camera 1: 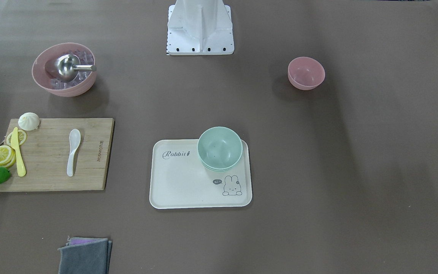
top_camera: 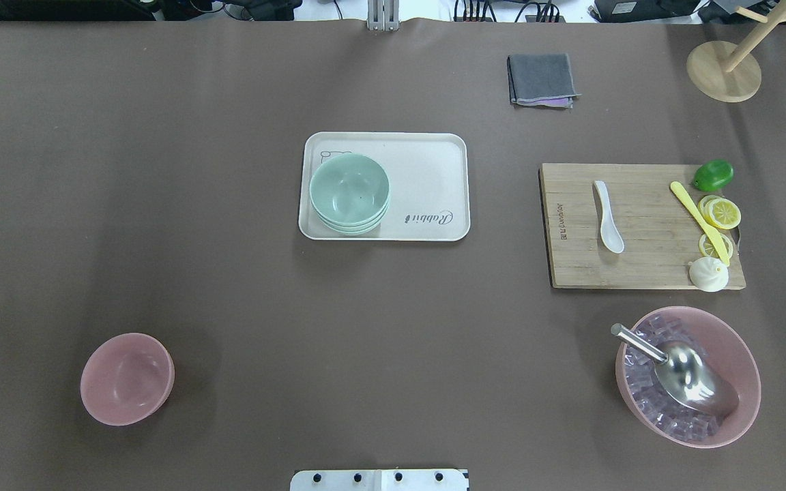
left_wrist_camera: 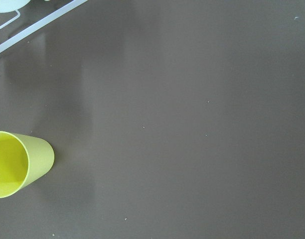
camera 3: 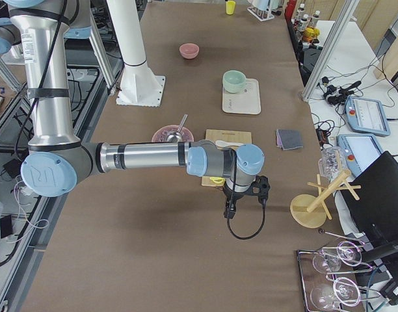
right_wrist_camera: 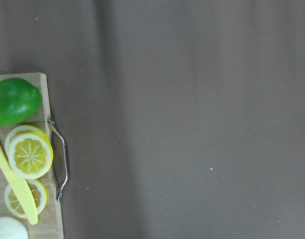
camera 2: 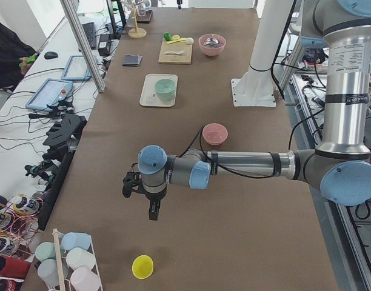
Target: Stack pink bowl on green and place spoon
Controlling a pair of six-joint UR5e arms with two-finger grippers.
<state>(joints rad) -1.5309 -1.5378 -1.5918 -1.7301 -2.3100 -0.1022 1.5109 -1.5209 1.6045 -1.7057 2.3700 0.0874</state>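
Observation:
A small pink bowl (camera 1: 306,73) stands empty and alone on the brown table, on my left side (top_camera: 127,378). A mint green bowl (camera 1: 219,148), stacked in another green one, sits in a corner of the cream tray (camera 1: 181,182) at mid table (top_camera: 349,193). A white spoon (camera 1: 73,152) lies on the wooden cutting board (top_camera: 645,266). My left gripper (camera 2: 152,212) hangs over bare table, far from the pink bowl (camera 2: 214,133). My right gripper (camera 3: 230,209) hangs just past the board's end. I cannot tell whether either is open or shut.
A large pink bowl (top_camera: 688,384) holds ice cubes and a metal scoop. Lemon slices (right_wrist_camera: 29,154), a lime (right_wrist_camera: 14,100), a yellow knife (top_camera: 700,221) and a bun lie on the board. A grey cloth (top_camera: 542,80), a wooden stand (top_camera: 724,70) and a yellow cup (left_wrist_camera: 15,163) are around.

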